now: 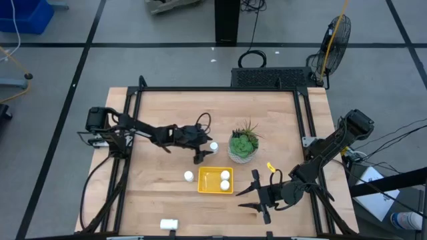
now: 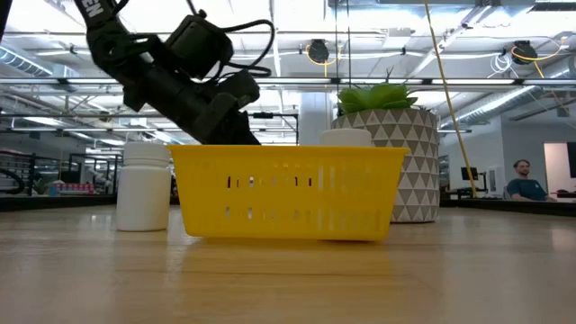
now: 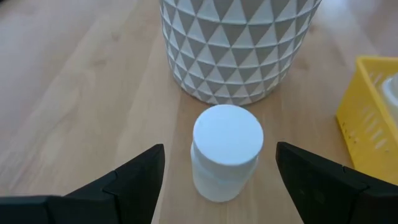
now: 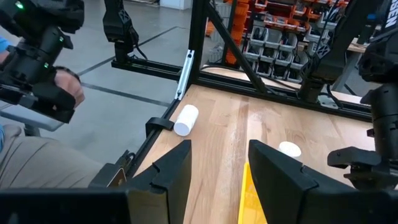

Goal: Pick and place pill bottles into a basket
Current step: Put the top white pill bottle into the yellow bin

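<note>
A white pill bottle (image 3: 227, 152) stands upright on its base next to the plant pot, between the spread fingers of my open left gripper (image 3: 219, 148), which do not touch it; from above, bottle (image 1: 213, 146) and gripper (image 1: 205, 152) are at mid-table. The yellow basket (image 1: 208, 187) holds two bottles (image 1: 225, 180). Another bottle (image 1: 189, 176) stands left of the basket, and one (image 1: 169, 225) lies on its side near the front edge. My right gripper (image 1: 248, 198) hovers right of the basket, fingers a little apart with nothing between them.
The pale triangle-patterned pot (image 1: 242, 150) with a green plant stands just beyond the bottle at my left gripper. Black frame rails (image 1: 220, 89) run along the table's edges. In the right wrist view a person's hand (image 4: 69, 92) shows beyond the table's edge.
</note>
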Robot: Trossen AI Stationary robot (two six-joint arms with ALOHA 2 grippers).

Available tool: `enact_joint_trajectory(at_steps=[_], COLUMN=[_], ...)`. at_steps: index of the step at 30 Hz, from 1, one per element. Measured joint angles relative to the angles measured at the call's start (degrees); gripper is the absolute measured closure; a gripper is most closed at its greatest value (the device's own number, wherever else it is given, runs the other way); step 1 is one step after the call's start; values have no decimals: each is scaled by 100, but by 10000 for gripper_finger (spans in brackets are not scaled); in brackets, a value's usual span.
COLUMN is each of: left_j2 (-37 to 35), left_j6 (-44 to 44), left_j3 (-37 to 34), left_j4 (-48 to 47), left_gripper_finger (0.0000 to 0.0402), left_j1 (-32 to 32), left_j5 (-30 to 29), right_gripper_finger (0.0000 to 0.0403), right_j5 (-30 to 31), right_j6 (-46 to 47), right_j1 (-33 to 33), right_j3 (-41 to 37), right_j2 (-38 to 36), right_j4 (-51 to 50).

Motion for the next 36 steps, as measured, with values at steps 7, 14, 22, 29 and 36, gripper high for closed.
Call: enact_joint_trajectory(at_steps=[7,14,22,29,36], left_j2=[0,0,0,0,0], left_j6=[24,39,4,22,36], left_j3=[593,997,1058,1058,1058], left_j4=[-1080,-1839,-1931,-1876,-1830], left_gripper_finger=[92,92,92,92,96], left_j1=[42,42,44,46,43], left_j5=[9,47,155,201,240], right_gripper_finger=[252,252,252,252,252], right_j5=[0,3,10,19,19], right_j6=[12,13,-46,-144,-155], right_j1=[0,2,2,2,2], right_j3=[-432,-778,-780,-780,-780], right_j2=[2,2,2,2,2], right_j4=[663,1206,1211,1366,1386])
